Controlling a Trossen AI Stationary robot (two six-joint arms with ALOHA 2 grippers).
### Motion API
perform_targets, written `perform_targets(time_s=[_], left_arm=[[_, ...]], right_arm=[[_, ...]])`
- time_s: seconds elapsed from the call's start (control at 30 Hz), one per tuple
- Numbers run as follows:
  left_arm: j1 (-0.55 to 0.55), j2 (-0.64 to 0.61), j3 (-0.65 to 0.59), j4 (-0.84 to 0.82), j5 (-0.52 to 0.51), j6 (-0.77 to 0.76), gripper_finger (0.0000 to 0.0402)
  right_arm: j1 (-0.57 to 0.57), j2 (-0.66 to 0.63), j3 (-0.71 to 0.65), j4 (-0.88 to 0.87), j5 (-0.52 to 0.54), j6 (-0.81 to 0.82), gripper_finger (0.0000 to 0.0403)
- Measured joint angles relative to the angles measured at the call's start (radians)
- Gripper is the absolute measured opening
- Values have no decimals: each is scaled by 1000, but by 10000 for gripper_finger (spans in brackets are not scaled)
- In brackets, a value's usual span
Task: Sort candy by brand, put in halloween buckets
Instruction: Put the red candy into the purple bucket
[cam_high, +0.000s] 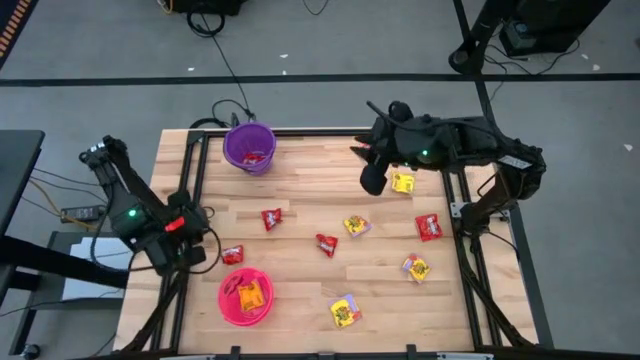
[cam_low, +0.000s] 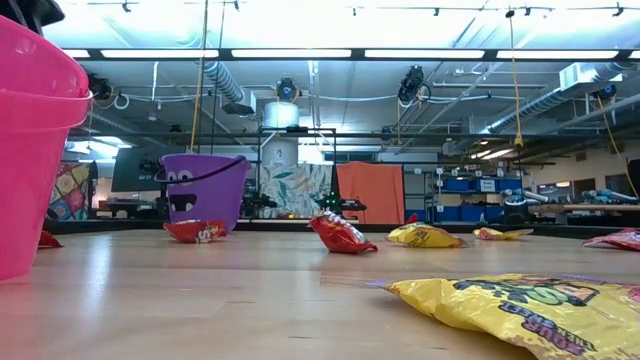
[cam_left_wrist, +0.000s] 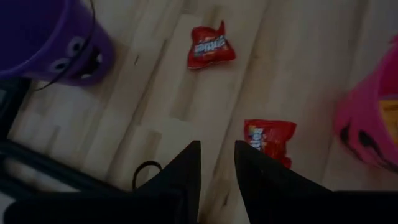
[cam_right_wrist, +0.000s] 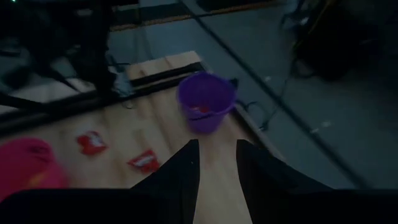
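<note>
The purple bucket (cam_high: 248, 147) stands at the table's far left and has a red packet in it. The pink bucket (cam_high: 246, 297) stands near the front left with packets inside. Red candy packets (cam_high: 271, 218) (cam_high: 326, 243) (cam_high: 429, 227) and yellow ones (cam_high: 357, 225) (cam_high: 403, 182) (cam_high: 416, 267) lie flat on the wood. My left gripper (cam_left_wrist: 217, 167) hangs open at the table's left edge, just short of a red packet (cam_left_wrist: 268, 138). My right gripper (cam_right_wrist: 216, 163) is open and raised over the far middle, pointing toward the purple bucket (cam_right_wrist: 206, 101).
A black frame rail (cam_high: 196, 190) runs along the table's left side, close by my left gripper (cam_high: 203, 250). One more yellow packet (cam_high: 346, 312) lies near the front edge. Red packets lie between the two buckets, and bare wood lies along the table's front right.
</note>
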Motion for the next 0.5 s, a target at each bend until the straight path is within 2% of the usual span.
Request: perform_targets(time_s=[0.2,0.37,0.5], left_arm=[[135,-9,-13,-3,16,105,104],[308,-8,-13,26,38,172,103],[479,-11,-13,221,32,141,103]], right_arm=[[-6,0,0,9,-84,141,118],[-1,-6,0,26,-122,162,118],[-1,-9,0,25,-124,117,118]])
